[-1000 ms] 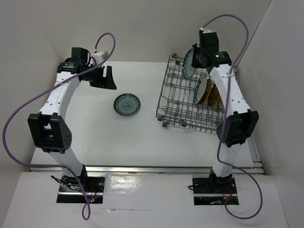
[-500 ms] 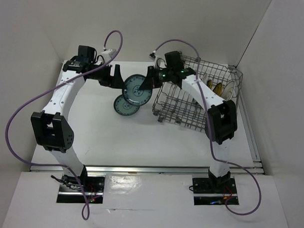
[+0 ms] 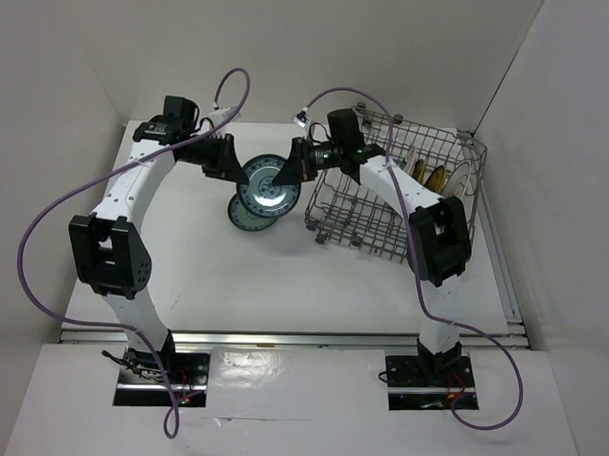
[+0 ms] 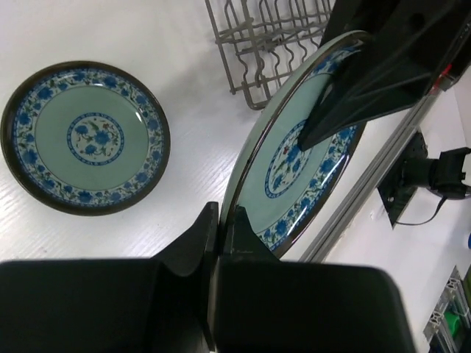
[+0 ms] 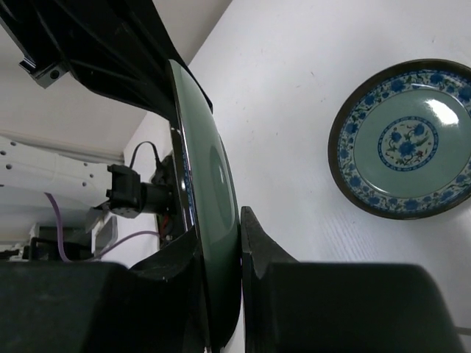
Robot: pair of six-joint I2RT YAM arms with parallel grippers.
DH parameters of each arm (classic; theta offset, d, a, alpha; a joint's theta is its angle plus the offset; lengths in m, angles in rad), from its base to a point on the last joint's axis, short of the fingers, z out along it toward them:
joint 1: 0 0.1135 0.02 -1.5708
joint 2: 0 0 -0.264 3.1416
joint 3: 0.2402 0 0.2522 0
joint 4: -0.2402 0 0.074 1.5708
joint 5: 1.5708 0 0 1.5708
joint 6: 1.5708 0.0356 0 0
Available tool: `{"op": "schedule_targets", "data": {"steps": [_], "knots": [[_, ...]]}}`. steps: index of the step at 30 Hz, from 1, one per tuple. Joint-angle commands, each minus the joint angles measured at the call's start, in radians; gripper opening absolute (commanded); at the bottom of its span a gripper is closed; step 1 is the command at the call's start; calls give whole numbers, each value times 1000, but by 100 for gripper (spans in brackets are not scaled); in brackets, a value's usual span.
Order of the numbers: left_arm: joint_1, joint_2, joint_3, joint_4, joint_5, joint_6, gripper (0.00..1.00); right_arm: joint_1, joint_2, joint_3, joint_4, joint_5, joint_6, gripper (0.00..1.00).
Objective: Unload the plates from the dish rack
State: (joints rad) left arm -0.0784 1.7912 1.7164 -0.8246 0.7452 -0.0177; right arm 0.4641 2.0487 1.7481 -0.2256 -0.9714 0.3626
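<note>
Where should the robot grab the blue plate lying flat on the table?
Probably the rim of the flat plate: it lies face up, edge sloping up off the table, so one finger fits inside, one outside. Come from above at its left edge, away from the held plate.

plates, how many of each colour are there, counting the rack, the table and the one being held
teal patterned plates: 2, one held up, one lying flat
amber-yellow plates: 2, in the dish rack
white plates: 2, in the rack, partly hidden by wires and arm
total: 6
</note>
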Motion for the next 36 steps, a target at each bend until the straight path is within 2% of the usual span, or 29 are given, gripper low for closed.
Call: {"op": "schedule_targets", "data": {"steps": [1, 2, 3, 4, 6, 9, 10, 13, 17, 20, 29, 33, 36], "knots": [[2, 13, -14, 18, -3, 16, 0, 27, 13, 28, 43, -70, 4, 0], [2, 13, -14, 18, 8, 7, 0, 27, 13, 39, 29, -70, 4, 3], [2, 23, -24, 18, 8, 7, 0, 27, 13, 39, -13, -40, -8, 15], [14, 23, -37, 18, 8, -2, 0, 27, 24, 53, -38, -23, -19, 34], [34, 34, -49, 18, -1, -24, 0, 27, 24, 67, -82, 34, -56, 56], [95, 46, -58, 39, -26, -65, 0, 8, -31, 67, -171, 146, -90, 67], [118, 74, -58, 39, -38, -83, 0, -13, -69, 35, -199, 225, -100, 70], [127, 114, -58, 48, -60, -84, 0, -51, -133, -11, -213, 328, -100, 71], [127, 207, -23, 48, -47, -103, 0, -133, -220, -47, -247, 371, -100, 71], [127, 292, 9, 39, -89, -103, 0, -157, -246, -47, -296, 414, -123, 71], [118, 407, 37, 39, -125, -74, 0, -200, -291, -87, -296, 412, -132, 71], [98, 416, 46, 28, -171, -64, 16, -200, -300, -87, -305, 401, -132, 71], [98, 416, 46, 28, -202, -54, 38, -200, -300, -87, -296, 392, -132, 71]]}}
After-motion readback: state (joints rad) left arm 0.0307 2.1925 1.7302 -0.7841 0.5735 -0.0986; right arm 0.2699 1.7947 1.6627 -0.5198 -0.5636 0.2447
